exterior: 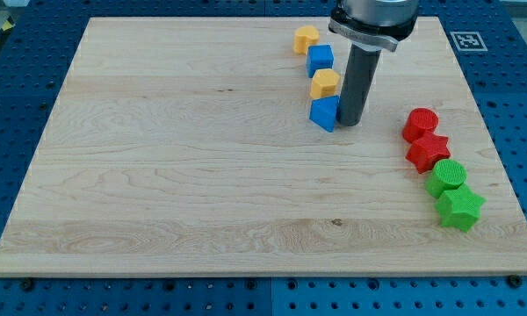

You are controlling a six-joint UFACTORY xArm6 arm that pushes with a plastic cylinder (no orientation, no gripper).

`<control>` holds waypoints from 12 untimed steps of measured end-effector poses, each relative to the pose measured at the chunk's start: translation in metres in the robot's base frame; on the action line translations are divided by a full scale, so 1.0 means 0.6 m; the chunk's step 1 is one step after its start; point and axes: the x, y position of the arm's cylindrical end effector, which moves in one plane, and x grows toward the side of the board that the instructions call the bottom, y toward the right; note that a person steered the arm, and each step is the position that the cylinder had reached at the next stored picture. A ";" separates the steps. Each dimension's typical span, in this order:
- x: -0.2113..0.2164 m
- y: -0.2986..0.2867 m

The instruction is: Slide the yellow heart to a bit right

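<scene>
The yellow heart (306, 39) lies near the board's top edge, right of centre. Below it runs a short column: a blue cube (320, 60), a yellow hexagon block (325, 84) and a blue triangular block (324, 112). My tip (350, 121) rests on the board just right of the blue triangular block, touching or nearly touching it. The tip is well below and to the right of the yellow heart. The rod hides the board behind it.
At the view's right stands a column of a red cylinder (421, 124), a red star (429, 151), a green cylinder (446, 177) and a green star (460, 209). The wooden board (184, 175) lies on a blue perforated table.
</scene>
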 end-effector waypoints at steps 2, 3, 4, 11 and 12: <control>-0.001 0.051; -0.001 0.061; -0.004 0.061; -0.373 -0.073; -0.352 -0.147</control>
